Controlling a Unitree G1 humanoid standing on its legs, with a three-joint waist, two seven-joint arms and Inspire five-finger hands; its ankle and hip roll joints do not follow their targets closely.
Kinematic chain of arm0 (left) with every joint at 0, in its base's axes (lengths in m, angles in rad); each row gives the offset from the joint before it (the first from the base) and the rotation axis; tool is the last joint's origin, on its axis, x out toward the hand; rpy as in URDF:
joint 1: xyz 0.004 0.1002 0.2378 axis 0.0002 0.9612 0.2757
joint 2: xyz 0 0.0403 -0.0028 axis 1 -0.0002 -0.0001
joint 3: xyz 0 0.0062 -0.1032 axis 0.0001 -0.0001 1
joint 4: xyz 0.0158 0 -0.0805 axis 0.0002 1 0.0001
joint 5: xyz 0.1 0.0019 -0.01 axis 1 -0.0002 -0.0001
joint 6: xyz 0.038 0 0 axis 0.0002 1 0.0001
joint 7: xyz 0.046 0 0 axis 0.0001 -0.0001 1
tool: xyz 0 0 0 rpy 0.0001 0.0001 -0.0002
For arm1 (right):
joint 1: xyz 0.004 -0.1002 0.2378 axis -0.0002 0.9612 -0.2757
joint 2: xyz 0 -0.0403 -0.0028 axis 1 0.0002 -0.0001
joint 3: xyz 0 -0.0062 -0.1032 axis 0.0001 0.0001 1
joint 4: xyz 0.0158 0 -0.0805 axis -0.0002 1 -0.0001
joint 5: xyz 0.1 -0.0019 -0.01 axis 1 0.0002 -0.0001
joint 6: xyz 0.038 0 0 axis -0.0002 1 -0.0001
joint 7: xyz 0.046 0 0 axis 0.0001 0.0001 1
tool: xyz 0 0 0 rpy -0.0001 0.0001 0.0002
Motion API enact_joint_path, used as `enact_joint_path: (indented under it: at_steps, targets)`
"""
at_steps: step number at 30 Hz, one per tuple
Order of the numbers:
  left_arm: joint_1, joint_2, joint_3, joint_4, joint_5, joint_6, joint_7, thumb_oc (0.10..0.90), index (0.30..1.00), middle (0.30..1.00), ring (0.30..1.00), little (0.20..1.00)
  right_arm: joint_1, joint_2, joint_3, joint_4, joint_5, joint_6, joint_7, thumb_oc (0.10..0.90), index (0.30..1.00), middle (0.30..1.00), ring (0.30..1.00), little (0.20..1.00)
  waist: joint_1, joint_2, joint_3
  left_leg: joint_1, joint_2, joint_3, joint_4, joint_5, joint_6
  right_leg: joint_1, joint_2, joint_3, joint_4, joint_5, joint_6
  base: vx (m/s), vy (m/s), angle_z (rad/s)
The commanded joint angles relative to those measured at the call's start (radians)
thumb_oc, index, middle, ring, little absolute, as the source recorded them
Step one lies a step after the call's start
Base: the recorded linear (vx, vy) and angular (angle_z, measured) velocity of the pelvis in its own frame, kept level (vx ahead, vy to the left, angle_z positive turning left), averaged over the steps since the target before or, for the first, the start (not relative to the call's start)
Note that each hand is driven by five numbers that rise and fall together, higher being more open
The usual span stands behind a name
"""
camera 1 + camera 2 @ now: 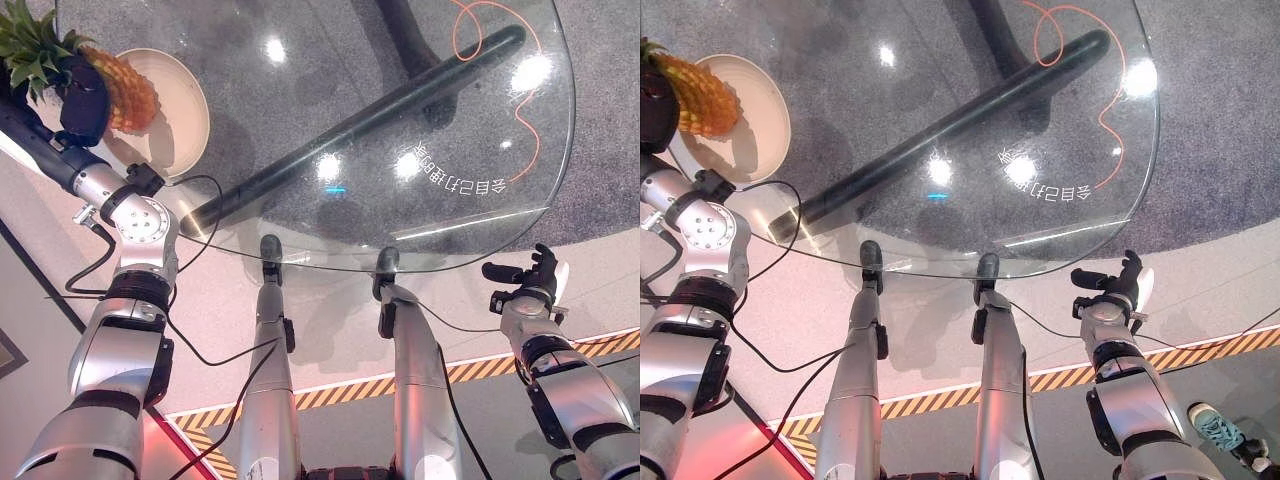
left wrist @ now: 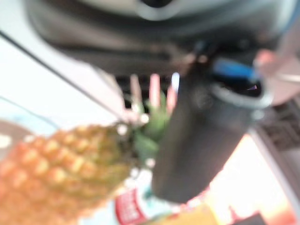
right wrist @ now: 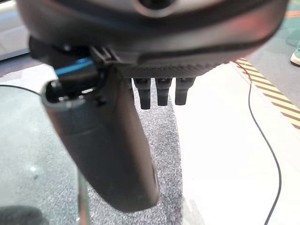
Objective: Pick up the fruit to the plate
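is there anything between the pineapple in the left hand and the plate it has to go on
Nothing visible. The left hand holds the orange pineapple with green crown directly over the round cream plate on the round glass table, with no object between fruit and plate. The right hand hangs open off the table's near edge.

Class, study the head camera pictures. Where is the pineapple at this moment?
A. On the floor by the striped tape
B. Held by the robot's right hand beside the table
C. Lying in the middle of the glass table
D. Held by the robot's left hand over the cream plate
D: the left hand is closed round the pineapple above the plate, while the right hand hangs open off the table's edge.
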Motion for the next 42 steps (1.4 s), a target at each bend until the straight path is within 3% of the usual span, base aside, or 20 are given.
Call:
enact_joint_path:
  at_steps: [1,11,26,30,36,42]
  targets:
    - [-0.038,0.057,0.058,-0.055,-0.004,-0.117,0.009,0.800,0.900,0.900,0.900,0.900,0.051,-0.021,-0.011,0.026,0.043,-0.012,-0.075,0.800,0.900,0.900,0.900,0.900,0.026,-0.062,-0.022,0.025,-0.097,0.043,0.159,-0.195,0.072,0.133,0.083,0.020,-0.247,0.094,0.009,0.00,0.000,0.00]
    - [0.009,0.028,0.053,-0.103,0.029,-0.114,0.002,0.800,0.900,0.900,0.900,0.900,0.056,-0.017,-0.016,0.015,0.046,-0.004,-0.083,0.800,0.900,0.900,0.900,0.900,0.036,-0.061,-0.022,0.040,-0.104,0.037,0.158,-0.196,0.074,0.148,0.081,0.019,-0.246,0.095,0.011,0.00,0.000,0.00]
    - [0.135,-0.013,0.074,-0.154,-0.023,-0.100,-0.129,0.800,0.900,0.900,0.900,0.900,0.096,0.001,-0.045,0.015,0.065,-0.006,-0.085,0.800,0.900,0.900,0.900,0.900,0.071,-0.078,-0.022,0.143,-0.104,0.040,0.139,-0.205,0.075,0.263,0.067,-0.002,-0.259,0.090,0.020,0.01,-0.029,0.04]
    - [0.175,-0.023,0.076,-0.168,-0.056,-0.080,-0.217,0.800,0.900,0.900,0.900,0.900,0.118,0.011,-0.056,0.010,0.074,-0.007,-0.080,0.800,0.900,0.900,0.900,0.900,0.080,-0.083,-0.022,0.189,-0.104,0.046,0.122,-0.200,0.074,0.314,0.060,-0.009,-0.274,0.096,0.023,0.01,-0.041,0.00]
    - [0.286,-0.053,0.095,-0.183,-0.225,-0.001,-0.438,0.800,0.900,0.900,0.900,0.900,0.185,0.030,-0.094,0.001,0.073,-0.009,-0.051,0.800,0.900,0.900,0.900,0.900,0.092,-0.078,-0.022,0.303,-0.110,0.039,0.078,-0.198,0.073,0.422,0.040,0.007,-0.312,0.104,0.036,0.05,-0.026,0.07]
    - [0.437,-0.092,0.137,-0.157,-0.238,0.057,-0.480,0.800,0.900,0.900,0.900,0.900,0.304,0.041,-0.136,-0.001,0.045,0.012,0.004,0.800,0.900,0.900,0.900,0.900,0.095,-0.065,-0.105,0.447,-0.104,0.050,-0.037,-0.177,0.073,0.562,0.008,0.013,-0.405,0.129,0.057,0.13,0.016,0.00]
